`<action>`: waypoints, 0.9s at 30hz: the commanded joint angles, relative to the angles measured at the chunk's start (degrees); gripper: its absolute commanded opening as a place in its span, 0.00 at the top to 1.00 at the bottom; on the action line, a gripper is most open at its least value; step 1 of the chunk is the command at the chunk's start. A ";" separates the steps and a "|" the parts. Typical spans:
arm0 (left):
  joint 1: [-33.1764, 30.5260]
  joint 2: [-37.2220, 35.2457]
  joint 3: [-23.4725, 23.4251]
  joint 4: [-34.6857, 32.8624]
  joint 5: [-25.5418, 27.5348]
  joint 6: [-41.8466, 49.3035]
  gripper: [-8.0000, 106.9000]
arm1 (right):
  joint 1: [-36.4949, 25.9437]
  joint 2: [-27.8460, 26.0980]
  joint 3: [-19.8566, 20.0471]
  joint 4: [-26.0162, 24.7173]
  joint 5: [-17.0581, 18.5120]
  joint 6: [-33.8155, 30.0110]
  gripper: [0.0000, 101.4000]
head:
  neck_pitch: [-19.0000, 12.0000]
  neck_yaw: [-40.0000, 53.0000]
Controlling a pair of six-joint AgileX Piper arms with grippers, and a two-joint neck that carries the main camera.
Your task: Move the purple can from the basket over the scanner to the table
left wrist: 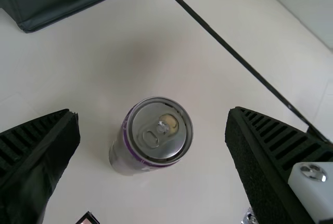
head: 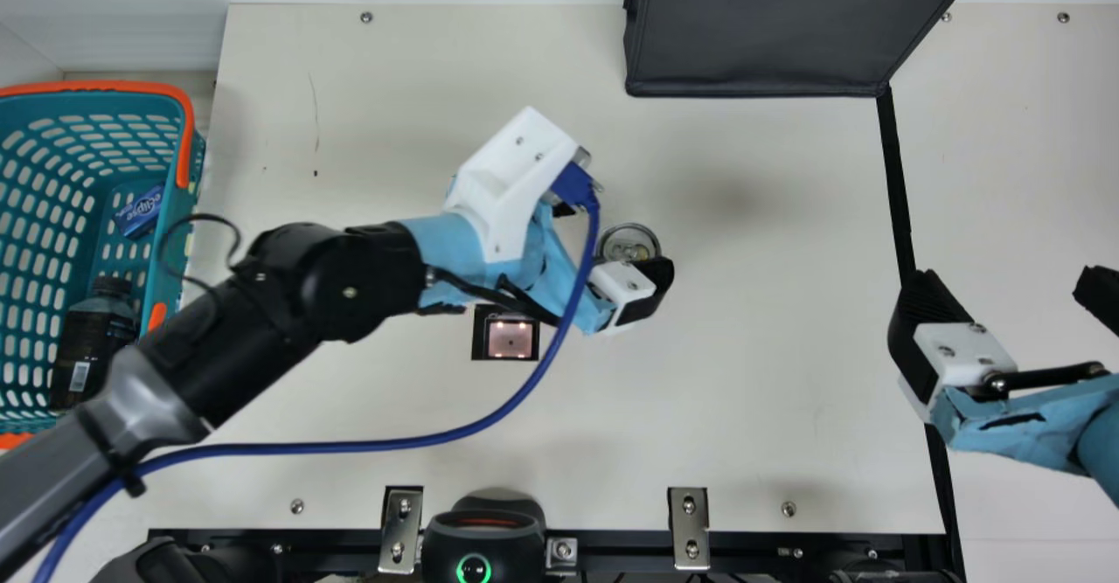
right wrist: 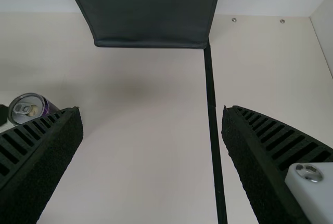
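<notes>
Standing on the table [head: 743, 347], the purple can [left wrist: 159, 130] looks delivered, the left pincer [left wrist: 152, 114] wide well above it, the right pincer [right wrist: 152, 109] wide too; only withdrawing seems left, scanning unconfirmed.

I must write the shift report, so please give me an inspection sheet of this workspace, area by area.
Surface: cream table, fine scratch at far left.
Job's things: purple can upright on the table, beyond and right of the lit scanner; teal basket at the left.
Clutter: dark bottle and blue pack in the basket.
Left gripper: open, fingers well above the can, holding nothing.
Right gripper: open, holding nothing.
Cables: blue cable curves past the scanner's near side.
Surroundings: black bag at the far edge.
</notes>
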 commanded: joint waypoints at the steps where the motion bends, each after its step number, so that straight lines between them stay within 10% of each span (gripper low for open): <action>1: 3.03 -2.03 0.85 -4.98 2.24 3.12 0.15 | 0.00 0.00 0.00 0.00 0.00 0.00 0.06 | -1.66 0.09; 12: 17.34 -14.41 4.66 -2.32 15.07 4.82 0.15 | 0.00 0.00 0.00 0.00 0.00 0.00 0.06 | -1.66 0.09; 27: 28.43 -31.71 -0.23 27.62 26.02 -9.47 0.15 | 0.00 0.00 0.00 0.00 0.00 0.00 0.06 | -1.66 0.09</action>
